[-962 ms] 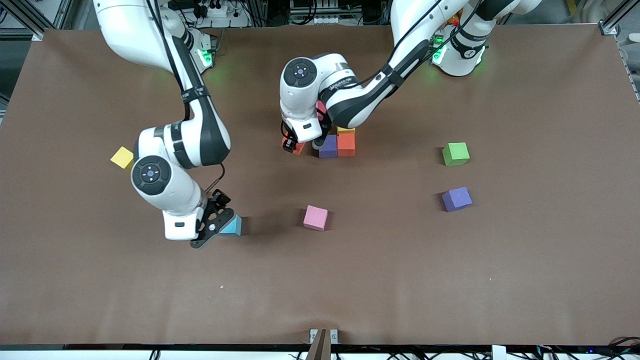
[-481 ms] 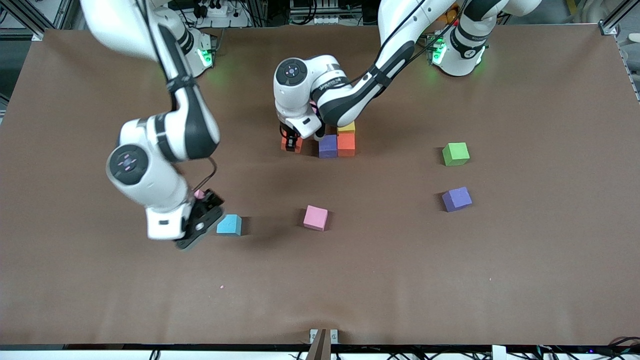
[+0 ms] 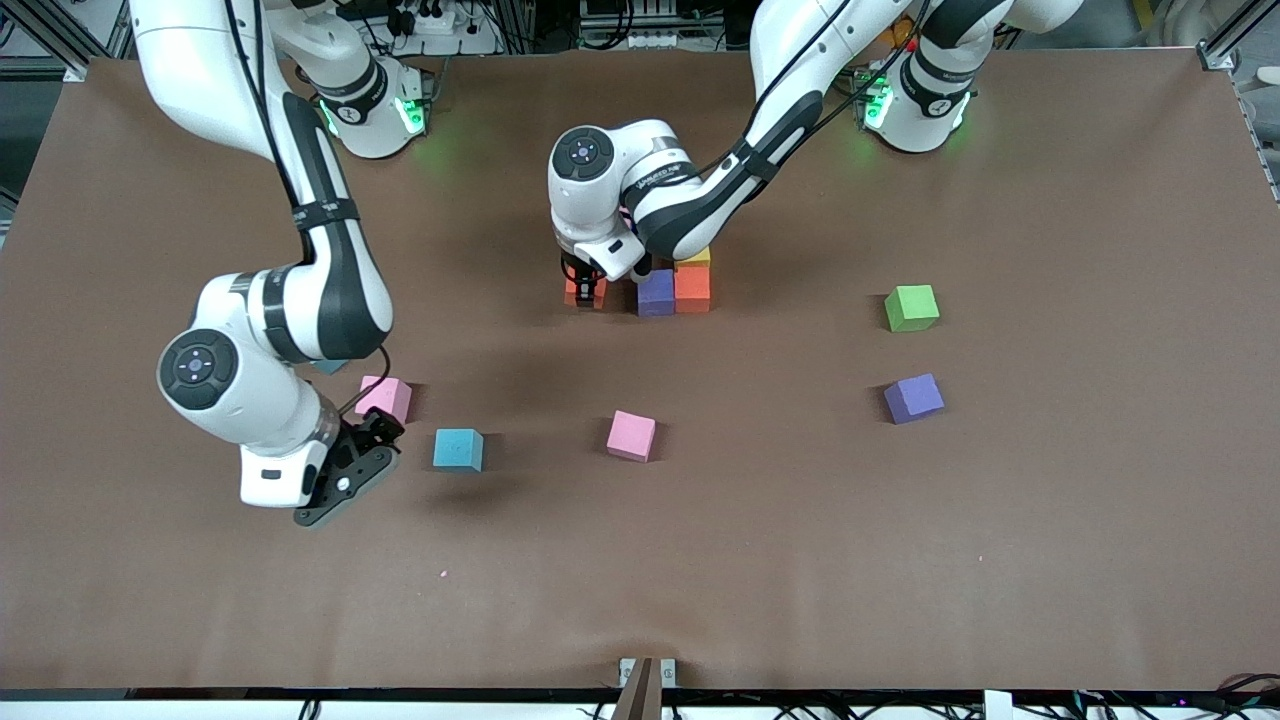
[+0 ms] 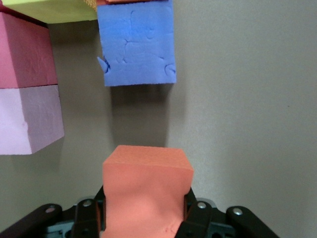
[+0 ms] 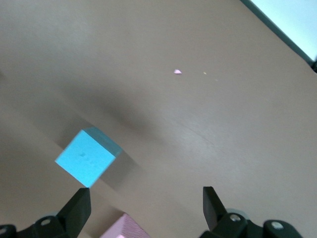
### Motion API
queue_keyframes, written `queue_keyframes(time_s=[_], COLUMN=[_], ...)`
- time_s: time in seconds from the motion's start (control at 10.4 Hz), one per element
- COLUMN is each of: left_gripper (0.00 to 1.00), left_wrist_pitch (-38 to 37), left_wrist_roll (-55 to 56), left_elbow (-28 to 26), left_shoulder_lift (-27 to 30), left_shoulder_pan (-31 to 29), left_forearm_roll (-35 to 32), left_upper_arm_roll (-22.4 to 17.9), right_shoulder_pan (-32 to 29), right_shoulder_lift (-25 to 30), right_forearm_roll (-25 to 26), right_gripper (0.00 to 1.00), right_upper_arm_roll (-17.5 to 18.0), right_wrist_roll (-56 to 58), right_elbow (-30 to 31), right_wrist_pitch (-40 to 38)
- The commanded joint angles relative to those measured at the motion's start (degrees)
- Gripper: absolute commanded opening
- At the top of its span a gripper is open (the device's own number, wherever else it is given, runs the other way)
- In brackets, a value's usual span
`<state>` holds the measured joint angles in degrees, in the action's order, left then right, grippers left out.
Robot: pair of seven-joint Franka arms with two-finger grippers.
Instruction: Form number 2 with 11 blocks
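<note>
My left gripper (image 3: 583,287) clenched on an orange block (image 4: 146,191) just beside the purple block (image 3: 656,292) of the cluster at table centre, my right gripper (image 5: 143,208) spread wide, empty, above the table, light blue block (image 3: 458,449) at its three o'clock, pink block (image 3: 385,397) touching none.

Bare tabletop (image 3: 800,560) lies open at six o'clock; the purple block (image 3: 656,293) crowds the clustered blocks at twelve.

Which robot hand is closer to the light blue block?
The right. The right gripper, open, hangs right beside the light blue block. The left gripper is at the block cluster, shut on an orange block, well away.
</note>
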<state>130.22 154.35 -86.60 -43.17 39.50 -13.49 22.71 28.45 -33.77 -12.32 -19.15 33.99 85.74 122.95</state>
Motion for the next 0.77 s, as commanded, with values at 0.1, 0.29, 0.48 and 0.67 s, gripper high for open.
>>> queue_keyframes(time_s=[0.1, 0.29, 0.48, 0.67], left_gripper=[0.0, 0.0, 0.0, 0.0], left_wrist_pitch=[-1.5, -2.1, -2.3, -3.8], left_wrist_roll=[1.1, 1.2, 1.4, 4.1], left_elbow=[0.5, 0.5, 0.4, 0.4], left_shoulder_lift=[-0.3, -0.3, -0.1, -0.2], left_shoulder_pan=[0.3, 0.3, 0.2, 0.2], left_forearm_roll=[0.0, 0.0, 0.2, 0.3], left_upper_arm_roll=[-0.8, -0.8, -0.8, -0.8], right_shoulder_pan=[0.6, 2.0, 4.0, 3.6], right_shoulder_lift=[-1.0, -1.3, -3.5, -4.5], right_forearm_roll=[-0.5, -0.5, -0.5, -5.0], right_gripper=[1.0, 1.0, 1.0, 1.0], right_upper_arm_roll=[0.3, 0.3, 0.6, 2.4], right_wrist_roll=[-6.8, -14.9, -25.6, -30.6], right_elbow=[0.0, 2.4, 2.5, 2.5], right_wrist_pitch=[1.6, 1.1, 1.5, 1.6])
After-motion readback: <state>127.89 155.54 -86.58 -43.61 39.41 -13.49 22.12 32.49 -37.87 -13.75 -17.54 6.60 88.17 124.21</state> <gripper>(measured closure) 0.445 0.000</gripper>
